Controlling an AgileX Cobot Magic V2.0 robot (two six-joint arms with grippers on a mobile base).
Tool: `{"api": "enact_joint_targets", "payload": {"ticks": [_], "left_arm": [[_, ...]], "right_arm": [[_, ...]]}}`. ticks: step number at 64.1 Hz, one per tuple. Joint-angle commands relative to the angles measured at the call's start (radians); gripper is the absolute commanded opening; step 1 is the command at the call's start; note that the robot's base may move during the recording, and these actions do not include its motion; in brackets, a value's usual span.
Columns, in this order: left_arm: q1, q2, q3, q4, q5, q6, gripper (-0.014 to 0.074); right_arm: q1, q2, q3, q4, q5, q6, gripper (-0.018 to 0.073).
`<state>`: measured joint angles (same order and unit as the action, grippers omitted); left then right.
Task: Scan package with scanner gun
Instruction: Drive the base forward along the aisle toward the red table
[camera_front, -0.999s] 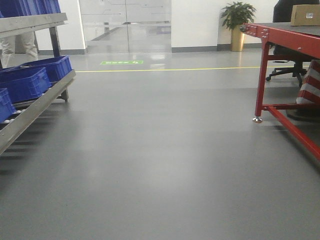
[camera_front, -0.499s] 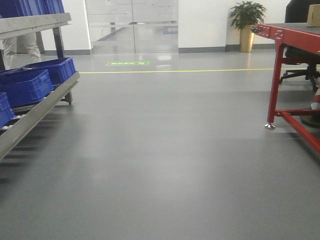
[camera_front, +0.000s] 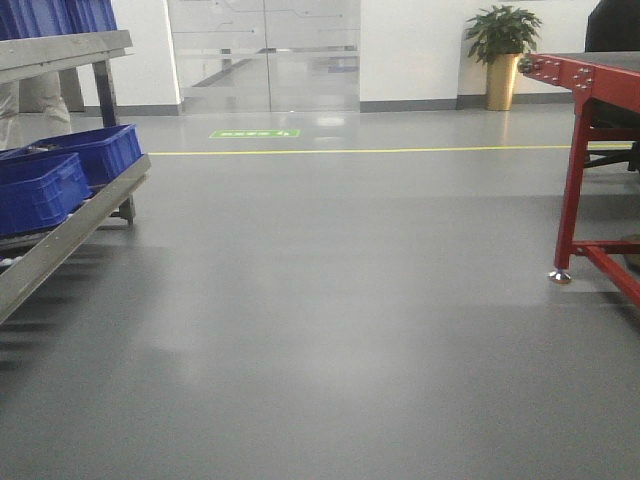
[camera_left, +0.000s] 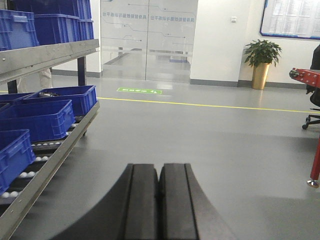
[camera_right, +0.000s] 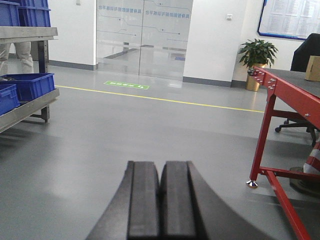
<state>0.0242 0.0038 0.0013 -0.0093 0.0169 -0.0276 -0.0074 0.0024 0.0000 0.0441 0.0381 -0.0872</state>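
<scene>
claws level, pointing forward over floor (camera_front: 330, 330); left claw (camera_left: 159, 175) closed, empty; right claw (camera_right: 160, 172) closed, empty.

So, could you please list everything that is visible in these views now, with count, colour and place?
bins: several, blue, on the rack
rack: one, grey metal, left side
table: one, red frame, right side
box: one, tan, on the table, cut by the picture's edge
plant: one, green, in a gold pot by the far wall
chair: one, black, behind the table
floor line: one, yellow, across the floor
floor sign: one, green, before the glass doors
person: one, light trousers, behind the rack
left gripper: black, shut, empty
right gripper: black, shut, empty
</scene>
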Motion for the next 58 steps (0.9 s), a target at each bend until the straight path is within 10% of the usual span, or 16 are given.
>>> {"api": "enact_joint_targets", "payload": {"ticks": [1, 58], "left_arm": [[0.001, -0.004, -0.001, 0.002, -0.017, -0.001, -0.0111], [0.001, -0.004, -0.001, 0.002, -0.017, -0.001, -0.0111]], "right_arm": [[-0.003, -0.002, 0.000, 0.000, -0.018, 0.000, -0.0169], [-0.003, -0.002, 0.000, 0.000, -0.018, 0.000, -0.0169]]}}
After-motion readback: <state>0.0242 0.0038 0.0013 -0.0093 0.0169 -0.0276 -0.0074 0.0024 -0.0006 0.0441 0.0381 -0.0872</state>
